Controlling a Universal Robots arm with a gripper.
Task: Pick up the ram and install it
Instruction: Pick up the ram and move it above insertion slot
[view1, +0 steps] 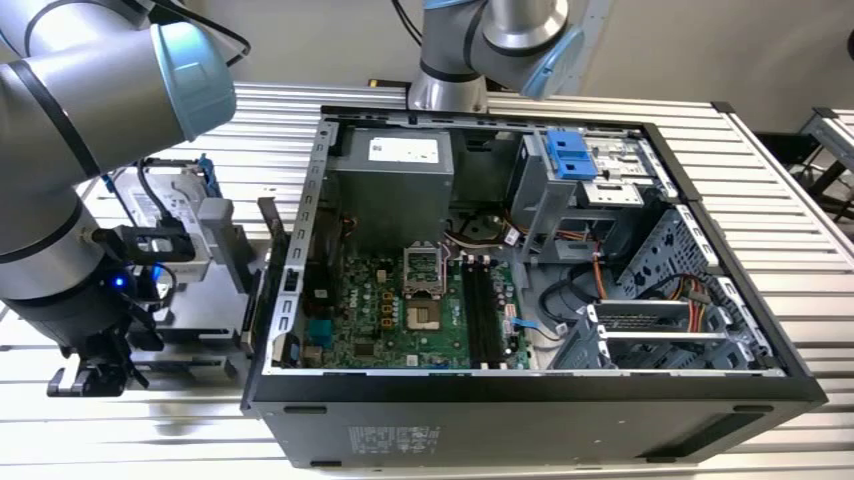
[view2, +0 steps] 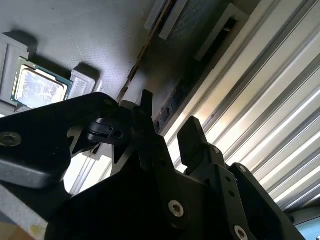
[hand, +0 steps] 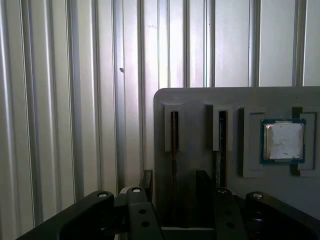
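In the first wrist view the ram (hand: 173, 145) shows edge-on as a thin dark strip standing in a slot of the grey holder block (hand: 200, 100). My gripper (hand: 174, 186) is open low beside it, one finger on each side of the slot's line and nothing between them. The second wrist view shows the ram's thin brownish edge (view2: 141, 55) running away from the open gripper (view2: 168, 117). In the exterior view my gripper (view1: 91, 378) hangs low at the exterior view's left, beside the holder (view1: 200, 300).
A square CPU chip (hand: 283, 141) lies in a pocket of the holder, and a second slot (hand: 220, 145) holds another dark strip. The open PC case (view1: 534, 390) shows its motherboard memory slots (view1: 487, 315). A blue-handled hard drive (view1: 167, 200) stands behind the holder. The table top (hand: 60, 100) is ribbed metal.
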